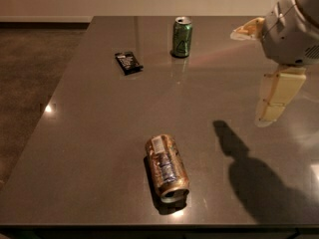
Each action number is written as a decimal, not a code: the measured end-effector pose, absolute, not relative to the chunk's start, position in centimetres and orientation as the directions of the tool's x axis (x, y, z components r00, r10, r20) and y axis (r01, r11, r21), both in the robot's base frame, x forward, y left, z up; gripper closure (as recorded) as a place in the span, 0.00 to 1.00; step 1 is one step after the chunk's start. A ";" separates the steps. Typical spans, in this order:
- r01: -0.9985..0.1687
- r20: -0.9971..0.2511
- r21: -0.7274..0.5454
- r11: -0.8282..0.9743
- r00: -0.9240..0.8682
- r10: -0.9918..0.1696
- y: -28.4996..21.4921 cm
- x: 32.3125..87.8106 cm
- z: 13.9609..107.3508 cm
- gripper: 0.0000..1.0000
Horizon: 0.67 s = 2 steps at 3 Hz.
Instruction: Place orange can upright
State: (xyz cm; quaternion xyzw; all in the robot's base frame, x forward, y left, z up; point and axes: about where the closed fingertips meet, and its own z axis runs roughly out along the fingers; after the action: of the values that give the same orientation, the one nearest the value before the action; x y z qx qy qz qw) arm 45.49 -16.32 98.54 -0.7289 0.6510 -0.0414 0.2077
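Observation:
The orange can (167, 166) lies on its side on the grey table (89, 133), near the front edge, with its silver top pointing toward the front. My gripper (248, 77) hangs above the table's right side, well to the right of and beyond the can. Its two pale fingers (276, 96) stand wide apart and hold nothing. Its shadow falls on the table to the right of the can.
A green can (182, 36) stands upright at the back middle of the table. A small dark snack packet (128, 62) lies flat to its left. The table's left edge drops to a brown floor (25, 83).

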 end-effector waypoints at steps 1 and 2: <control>-0.883 -0.165 -0.401 -0.245 0.333 -0.928 -13.9 45.1 97.8 0.00; -0.811 -0.113 -0.416 -0.411 0.495 -0.862 -12.2 44.4 96.8 0.00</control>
State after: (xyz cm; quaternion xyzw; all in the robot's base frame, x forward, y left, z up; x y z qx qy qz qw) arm 44.44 -12.19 96.77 -0.8379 0.4990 -0.0595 0.2129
